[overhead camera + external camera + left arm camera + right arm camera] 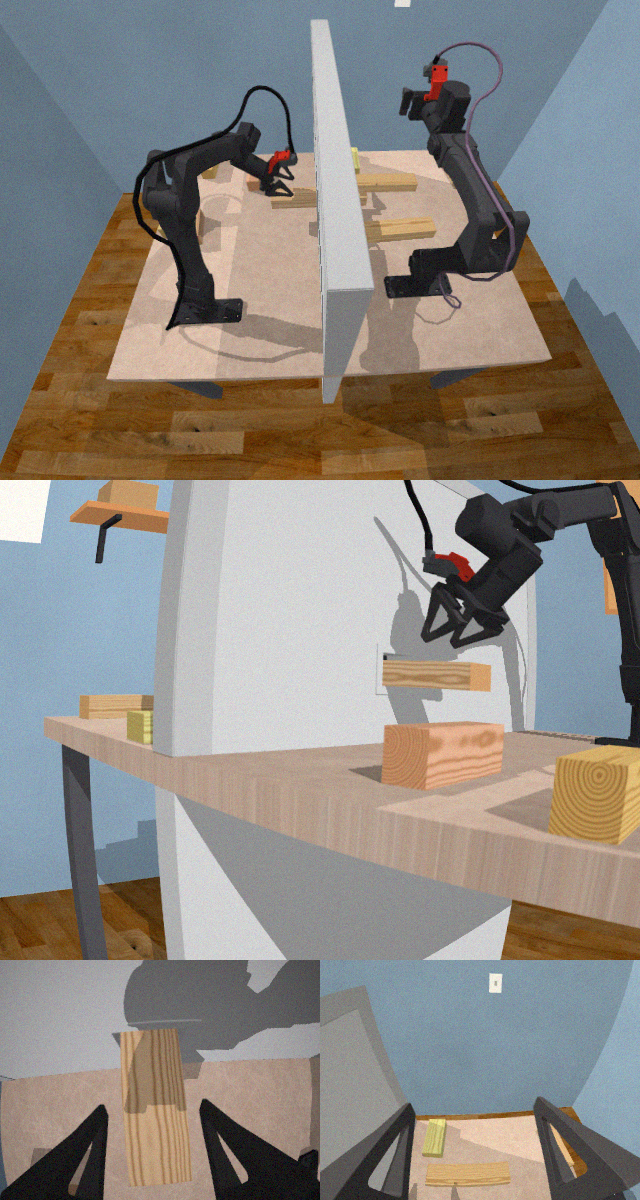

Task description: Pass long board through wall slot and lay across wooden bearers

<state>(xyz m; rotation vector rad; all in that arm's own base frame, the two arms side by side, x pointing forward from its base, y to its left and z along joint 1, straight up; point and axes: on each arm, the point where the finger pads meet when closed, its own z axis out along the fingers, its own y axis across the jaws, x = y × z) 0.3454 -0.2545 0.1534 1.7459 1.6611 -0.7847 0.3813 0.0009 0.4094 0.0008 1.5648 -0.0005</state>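
Note:
The long board sits level in the slot of the grey panel wall. One end stands out on the left arm's side, above the table; a short piece shows past the wall on the right arm's side. My left gripper is open just above the board, one finger to each side, not touching it. Two wooden bearers lie on the table on the right arm's side; the farther also shows in the right wrist view. My right gripper is open and empty, high above them.
A yellow-green offcut lies behind the farther bearer, near the wall. On the left arm's side an orange-pink block stands near the board's outer end, with a yellow block beyond.

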